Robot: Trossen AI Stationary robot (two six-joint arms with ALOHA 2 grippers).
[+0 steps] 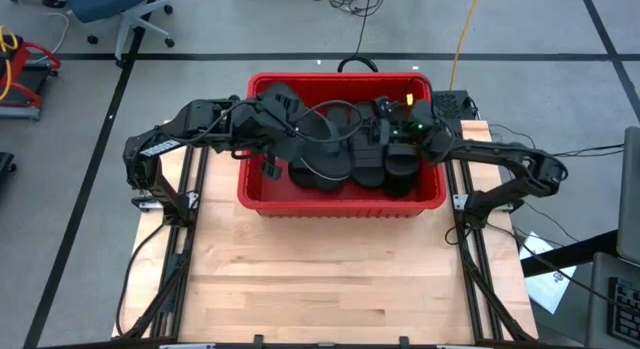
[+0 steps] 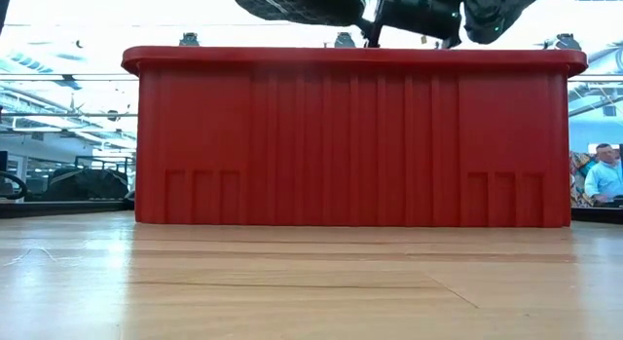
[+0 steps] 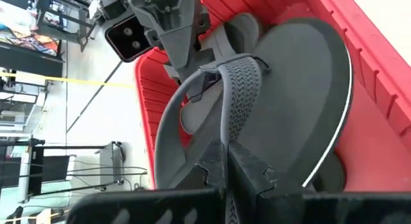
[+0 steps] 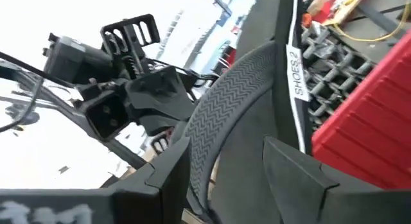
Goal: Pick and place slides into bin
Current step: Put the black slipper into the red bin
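Both arms are reaching over the large red ribbed plastic bin on the worktop. The left end effector is pinching shut the thong strap of a black rubber flip-flop; the right end effector is straddling the same flip-flop's ribbed strap, fingers part open. The sandal is hanging above the bin's rim, long axis roughly crosswise to the bin. Judged risk: the close-working arms could clash, or a strap could snag on release.

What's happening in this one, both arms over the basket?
Both arms reach over the red bin, which already holds several black slides. The left gripper is shut on the strap of a flip-flop held above the bin. The right gripper straddles the same flip-flop's ribbed strap. The table in front shows no slides.
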